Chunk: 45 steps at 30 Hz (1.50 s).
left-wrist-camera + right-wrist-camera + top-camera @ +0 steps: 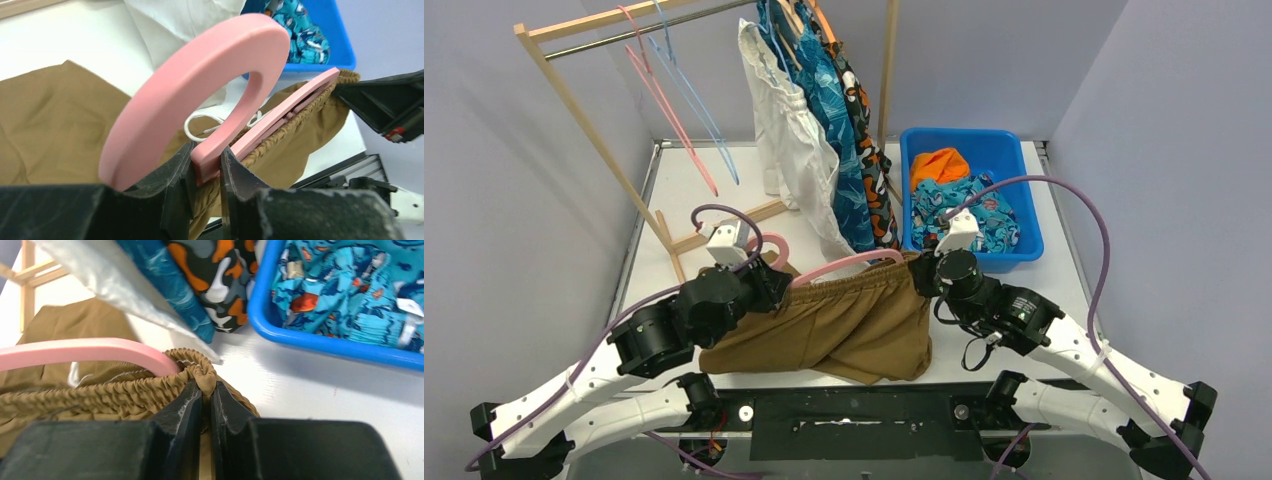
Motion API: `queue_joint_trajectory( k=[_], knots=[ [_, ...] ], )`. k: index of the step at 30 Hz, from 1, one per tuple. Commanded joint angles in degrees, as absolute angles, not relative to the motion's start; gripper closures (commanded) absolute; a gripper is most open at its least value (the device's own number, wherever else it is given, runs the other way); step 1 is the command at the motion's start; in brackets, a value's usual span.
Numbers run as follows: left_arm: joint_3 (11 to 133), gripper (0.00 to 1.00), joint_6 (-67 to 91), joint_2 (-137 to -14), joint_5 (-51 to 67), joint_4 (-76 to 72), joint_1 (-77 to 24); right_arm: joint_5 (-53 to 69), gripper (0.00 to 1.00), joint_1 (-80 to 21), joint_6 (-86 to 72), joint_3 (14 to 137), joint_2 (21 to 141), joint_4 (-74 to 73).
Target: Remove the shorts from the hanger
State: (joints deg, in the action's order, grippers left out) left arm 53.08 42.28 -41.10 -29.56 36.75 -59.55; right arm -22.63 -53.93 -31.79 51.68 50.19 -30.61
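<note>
Tabletop (714, 190), arms (649, 335) raised, jaws gripping hanger (844, 264), shorts (844, 325)

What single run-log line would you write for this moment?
left gripper: shut on pink hanger | right gripper: shut on brown shorts waistband | brown shorts: not yet off pink hanger

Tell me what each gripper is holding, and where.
Left gripper clamps the pink hanger at the base of its hook; right gripper pinches the brown shorts by the waistband's end.

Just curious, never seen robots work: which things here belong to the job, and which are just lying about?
Job: brown shorts, pink hanger, left gripper, right gripper.
Lying about: hanging shorts, empty hangers, wooden rack, blue bin.
</note>
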Motion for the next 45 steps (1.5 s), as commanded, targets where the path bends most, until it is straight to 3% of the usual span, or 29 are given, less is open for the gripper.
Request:
queue_joint_trajectory(
  k=[1,6,13,16,19,26,31,36,41,45],
  knots=[
    [54.68,1.00,43.58,-37.97,-32.68,35.92,-59.77,-27.55,1.00,-48.66,-34.98,51.23,48.62,-33.35],
    [54.19,1.00,43.92,-37.57,-32.27,35.73,-59.77,-16.99,0.96,-45.28,-33.37,49.35,49.32,-28.90],
    [53.81,1.00,44.30,-38.06,-31.83,35.52,-59.77,-4.40,0.78,-45.26,-26.51,49.01,48.90,-21.78],
    [53.70,1.00,43.88,-38.21,-31.84,35.32,-59.77,-8.37,0.62,-45.25,-26.60,49.27,47.55,-22.72],
    [53.62,1.00,43.43,-38.70,-31.64,35.29,-59.77,-11.87,0.34,-45.28,-25.57,48.10,44.54,-22.39],
    [53.25,1.00,41.21,-39.68,-29.04,33.68,-59.77,-6.64,0.15,-45.36,-17.47,43.06,37.91,-14.69],
    [52.35,1.00,40.85,-39.21,-27.53,32.84,-59.77,0.68,0.10,-45.30,-13.26,42.53,37.95,-11.24],
    [52.45,1.00,40.19,-38.50,-26.81,32.92,-59.77,7.75,0.07,-42.17,-10.30,48.38,43.67,-20.19],
    [52.27,1.00,40.22,-38.53,-26.18,33.38,-59.77,40.49,0.13,-26.45,-9.24,49.57,50.11,-21.44],
    [52.22,1.00,40.82,-39.05,-24.85,33.51,-59.77,53.82,0.21,-23.69,-7.81,49.64,51.42,-20.67]
  ],
)
